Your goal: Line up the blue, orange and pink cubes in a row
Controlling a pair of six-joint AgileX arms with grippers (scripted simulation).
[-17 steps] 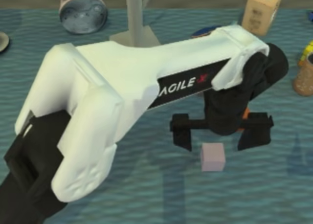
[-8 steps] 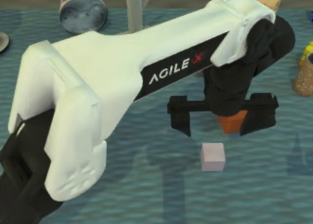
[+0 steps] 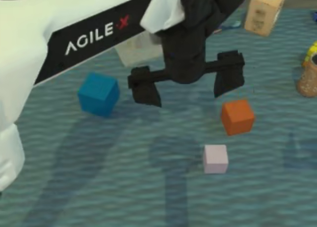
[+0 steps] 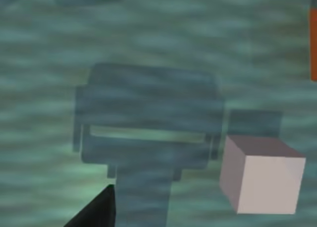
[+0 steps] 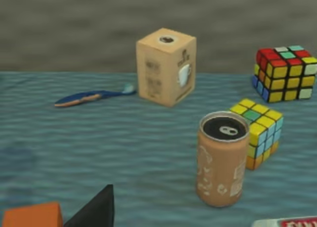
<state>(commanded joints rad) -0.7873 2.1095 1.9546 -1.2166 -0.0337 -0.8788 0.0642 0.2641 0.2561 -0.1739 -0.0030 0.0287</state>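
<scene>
My left arm reaches in from the top view's left, slanting across the worktop, its wrist pointing down and its left gripper raised with the fingers wide apart, holding nothing. The finger bar runs roughly left to right, tilted slightly. The orange cube sits on the worktop just below the gripper's right-hand finger, apart from it and turned a little askew. The pink cube lies near it, lower and a little to the left, edges square to the view. The blue cube rests well apart at the left, also rotated. A tan carton stands at the far right. My right gripper shows only as a dark tip; whether its fingers are apart, I cannot tell
</scene>
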